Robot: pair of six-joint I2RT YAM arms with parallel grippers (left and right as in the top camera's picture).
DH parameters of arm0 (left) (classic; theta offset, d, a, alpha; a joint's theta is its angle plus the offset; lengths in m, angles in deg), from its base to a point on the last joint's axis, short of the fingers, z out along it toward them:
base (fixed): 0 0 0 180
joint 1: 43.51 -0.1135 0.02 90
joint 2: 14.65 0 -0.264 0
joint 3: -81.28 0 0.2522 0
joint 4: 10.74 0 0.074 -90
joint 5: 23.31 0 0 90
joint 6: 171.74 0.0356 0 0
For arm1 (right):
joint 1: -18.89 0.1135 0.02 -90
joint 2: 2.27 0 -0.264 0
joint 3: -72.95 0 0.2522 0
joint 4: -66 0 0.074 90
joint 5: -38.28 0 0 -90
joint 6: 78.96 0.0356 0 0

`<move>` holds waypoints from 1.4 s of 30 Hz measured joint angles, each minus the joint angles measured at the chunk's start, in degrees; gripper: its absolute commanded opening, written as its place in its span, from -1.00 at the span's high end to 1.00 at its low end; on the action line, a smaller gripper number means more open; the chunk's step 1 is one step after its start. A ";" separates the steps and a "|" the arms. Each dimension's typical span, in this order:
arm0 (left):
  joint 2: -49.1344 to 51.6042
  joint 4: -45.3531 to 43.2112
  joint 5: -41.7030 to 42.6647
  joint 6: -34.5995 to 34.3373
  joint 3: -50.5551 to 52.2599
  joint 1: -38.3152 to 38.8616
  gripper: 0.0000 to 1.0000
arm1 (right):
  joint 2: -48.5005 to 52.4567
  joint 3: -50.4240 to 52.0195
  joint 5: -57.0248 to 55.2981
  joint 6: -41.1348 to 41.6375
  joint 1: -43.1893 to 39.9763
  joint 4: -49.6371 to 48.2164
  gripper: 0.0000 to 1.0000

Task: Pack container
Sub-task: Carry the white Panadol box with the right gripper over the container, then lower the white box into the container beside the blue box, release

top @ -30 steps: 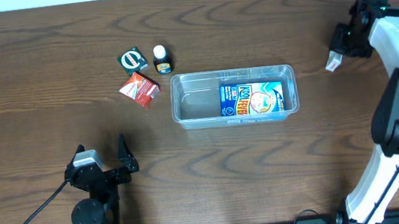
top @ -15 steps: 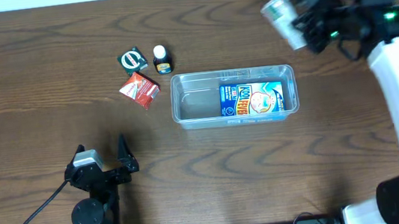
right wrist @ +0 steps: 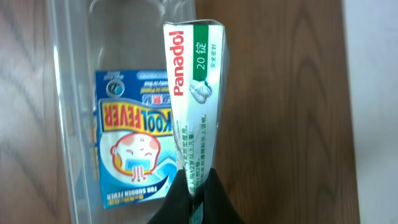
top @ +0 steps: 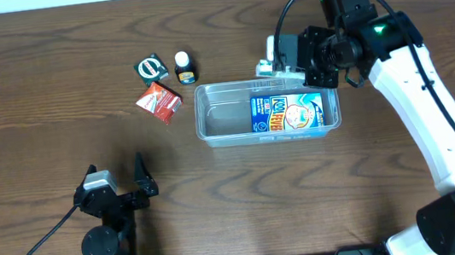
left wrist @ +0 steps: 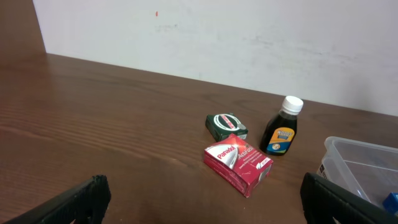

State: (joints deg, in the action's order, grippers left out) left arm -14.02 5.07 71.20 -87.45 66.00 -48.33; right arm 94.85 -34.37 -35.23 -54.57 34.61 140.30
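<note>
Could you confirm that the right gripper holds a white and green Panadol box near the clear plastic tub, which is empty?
Not quite: the clear plastic tub is not empty; the overhead view shows a blue Kool Fever packet lying in it. The right gripper does hold the white and green Panadol box near it.

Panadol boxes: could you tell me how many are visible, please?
2. Red cardboard box on the table, left of the clear plastic container; white-and-green box held in the right jaws.
</note>
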 measured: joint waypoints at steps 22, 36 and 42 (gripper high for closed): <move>0.00 -0.02 0.00 0.00 0.00 0.00 -0.96 | 10.05 0.42 0.44 -6.91 0.00 6.56 0.97; 0.00 -0.02 0.00 0.00 0.00 0.00 -0.96 | 17.70 0.72 -0.35 -7.08 -1.97 3.08 0.98; 0.00 -0.02 0.00 0.00 0.00 0.00 -0.96 | 18.49 0.76 -0.61 -7.10 -3.96 0.98 0.97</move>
State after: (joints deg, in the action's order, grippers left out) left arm -14.02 5.04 71.20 -87.45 66.00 -48.33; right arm 113.34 -33.60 -35.84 -61.67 30.66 141.28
